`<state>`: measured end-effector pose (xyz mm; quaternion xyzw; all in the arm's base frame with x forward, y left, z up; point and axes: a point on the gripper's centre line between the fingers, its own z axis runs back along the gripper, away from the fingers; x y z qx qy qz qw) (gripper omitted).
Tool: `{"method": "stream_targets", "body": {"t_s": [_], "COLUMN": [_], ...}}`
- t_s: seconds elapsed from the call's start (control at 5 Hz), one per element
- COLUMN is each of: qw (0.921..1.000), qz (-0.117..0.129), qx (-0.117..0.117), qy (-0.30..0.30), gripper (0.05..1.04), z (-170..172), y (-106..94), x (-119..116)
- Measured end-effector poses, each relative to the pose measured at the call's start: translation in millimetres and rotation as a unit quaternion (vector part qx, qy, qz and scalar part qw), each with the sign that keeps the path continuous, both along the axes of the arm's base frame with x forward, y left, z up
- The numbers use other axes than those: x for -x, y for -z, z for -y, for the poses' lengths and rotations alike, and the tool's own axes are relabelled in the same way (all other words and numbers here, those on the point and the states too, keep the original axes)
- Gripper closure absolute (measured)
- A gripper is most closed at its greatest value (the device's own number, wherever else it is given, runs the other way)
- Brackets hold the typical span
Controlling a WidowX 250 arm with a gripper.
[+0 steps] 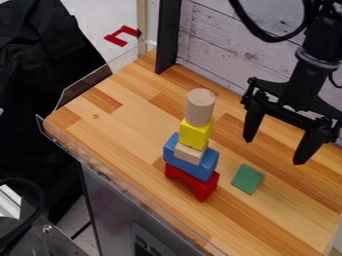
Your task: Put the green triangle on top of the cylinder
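Black cable (pixel 41 205) is cut off at left. Green triangle (pixel 248 179) lies on the wood-grained counter (pixel 130 120), near the tower (pixel 190 161) topped by a bare-wood cylinder (pixel 200 107). Gripper (pixel 274 151) hangs wide open, empty.

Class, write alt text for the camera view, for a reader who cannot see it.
A block tower topped by a wooden cylinder stands on a wooden table; a green triangle block lies beside it, and an open black gripper hangs nearby.
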<state>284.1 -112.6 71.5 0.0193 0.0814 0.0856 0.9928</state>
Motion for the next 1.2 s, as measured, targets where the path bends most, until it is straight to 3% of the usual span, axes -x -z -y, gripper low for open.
{"method": "stream_targets", "body": {"t_s": [0.4, 1.2], "qw": [0.999, 0.9988], "qz": [-0.044, -0.045], "qx": [-0.009, 0.01], "qy": [-0.002, -0.018], "gripper": [0.084, 0.084], "z": [1.0, -1.8], "y": [32.9, 48.5], "x": [5.0, -3.5]}}
